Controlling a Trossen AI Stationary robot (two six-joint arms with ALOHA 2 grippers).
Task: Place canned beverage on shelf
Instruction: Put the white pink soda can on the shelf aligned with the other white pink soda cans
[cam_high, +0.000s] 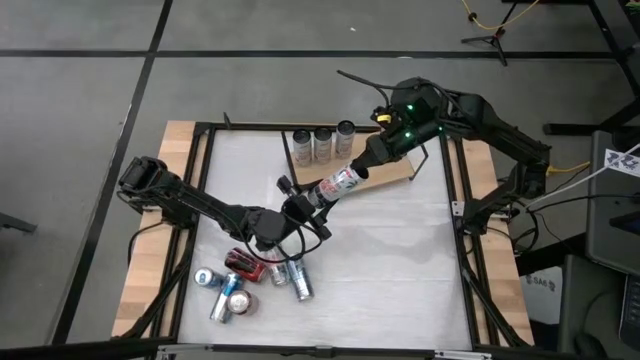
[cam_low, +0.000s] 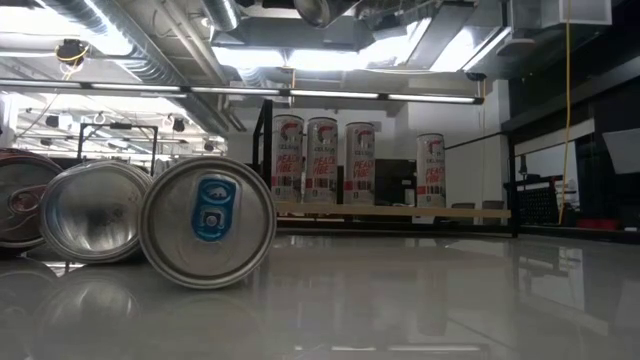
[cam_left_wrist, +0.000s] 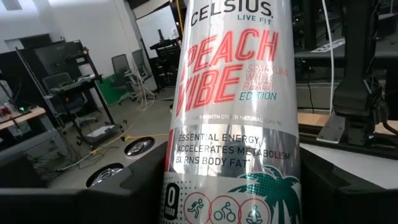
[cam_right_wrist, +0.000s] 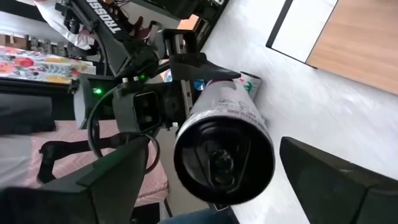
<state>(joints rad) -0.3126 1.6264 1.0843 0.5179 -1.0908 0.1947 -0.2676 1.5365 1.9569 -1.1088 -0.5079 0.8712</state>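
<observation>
The left claw (cam_high: 305, 203) is closed around the lower end of a tall can (cam_high: 338, 184), holding it tilted in mid-air above the counter (cam_high: 400, 260), its top end aimed at the right claw (cam_high: 372, 152). In the right wrist view the can's top (cam_right_wrist: 224, 155) sits squarely between that claw's two wide-open fingers (cam_right_wrist: 336, 180), neither of which touches it, so this looks like a hand-over not yet completed. The main risk, as I judge it, is timing: if the left claw lets go before the right one has closed, the can drops to the counter and may roll. The right claw's squeeze would land near the rim, so the can could also swing or slip once the left claw lets go. The shelf (cam_high: 395, 172) lies just beyond and beneath the right claw, with four cans (cam_high: 322, 142) standing upright in a row on it past that claw. Below and behind the left claw lies a heap of loose cans (cam_high: 248, 280), about six, though the overlap makes the count uncertain.
</observation>
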